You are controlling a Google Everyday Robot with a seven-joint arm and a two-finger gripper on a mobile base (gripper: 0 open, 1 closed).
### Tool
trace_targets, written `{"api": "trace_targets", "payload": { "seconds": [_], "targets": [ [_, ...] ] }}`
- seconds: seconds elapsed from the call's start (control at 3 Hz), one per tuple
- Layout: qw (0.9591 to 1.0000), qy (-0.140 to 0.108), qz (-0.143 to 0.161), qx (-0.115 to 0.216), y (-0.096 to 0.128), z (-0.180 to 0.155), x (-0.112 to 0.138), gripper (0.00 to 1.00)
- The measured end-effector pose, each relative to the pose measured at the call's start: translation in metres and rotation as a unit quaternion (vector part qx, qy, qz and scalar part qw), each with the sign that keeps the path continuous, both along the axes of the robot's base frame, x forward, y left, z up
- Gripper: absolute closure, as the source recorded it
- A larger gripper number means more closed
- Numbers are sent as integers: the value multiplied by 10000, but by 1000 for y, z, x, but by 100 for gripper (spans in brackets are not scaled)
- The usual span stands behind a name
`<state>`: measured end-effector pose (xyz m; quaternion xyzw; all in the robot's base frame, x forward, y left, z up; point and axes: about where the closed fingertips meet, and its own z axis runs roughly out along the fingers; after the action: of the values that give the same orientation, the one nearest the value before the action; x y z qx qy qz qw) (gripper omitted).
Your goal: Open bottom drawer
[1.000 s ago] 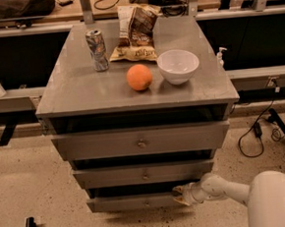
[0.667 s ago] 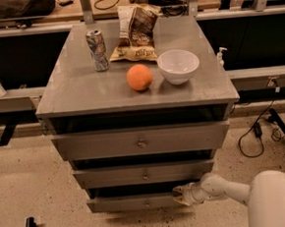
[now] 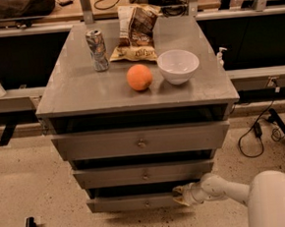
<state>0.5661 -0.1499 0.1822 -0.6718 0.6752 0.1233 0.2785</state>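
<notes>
We see no shift: gripper (image 3: 181, 195) still at bottom drawer (image 3: 132, 202) right end, lower centre. Its grip is open; arm (image 3: 227, 189) base cropped bottom right.

The end effector (image 3: 181, 195) at the bottom drawer's (image 3: 132, 203) right end covers that corner; its arm (image 3: 227, 189) is cut off below.

tool (image 3: 181, 195) at bottom drawer (image 3: 134, 202) R edge | floor (image 3: 67, 225) in front free | mid drawer (image 3: 145, 174) close above

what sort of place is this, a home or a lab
Probably a robotics lab or workshop: a grey metal cabinet stands on a speckled floor, loose cables trail beside it, and the robot's gripper sits at the right end of the bottom drawer.
</notes>
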Motion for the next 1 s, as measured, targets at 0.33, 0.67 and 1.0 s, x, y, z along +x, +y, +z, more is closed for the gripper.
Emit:
{"api": "trace_targets", "payload": {
  "seconds": [0.33, 0.67, 1.0],
  "targets": [
    [10000, 0, 0, 0, 0, 0, 0, 15],
    [10000, 13, 9, 8, 2, -1, -1, 0],
    [10000, 13, 9, 8, 2, -1, -1, 0]
  ]
}}
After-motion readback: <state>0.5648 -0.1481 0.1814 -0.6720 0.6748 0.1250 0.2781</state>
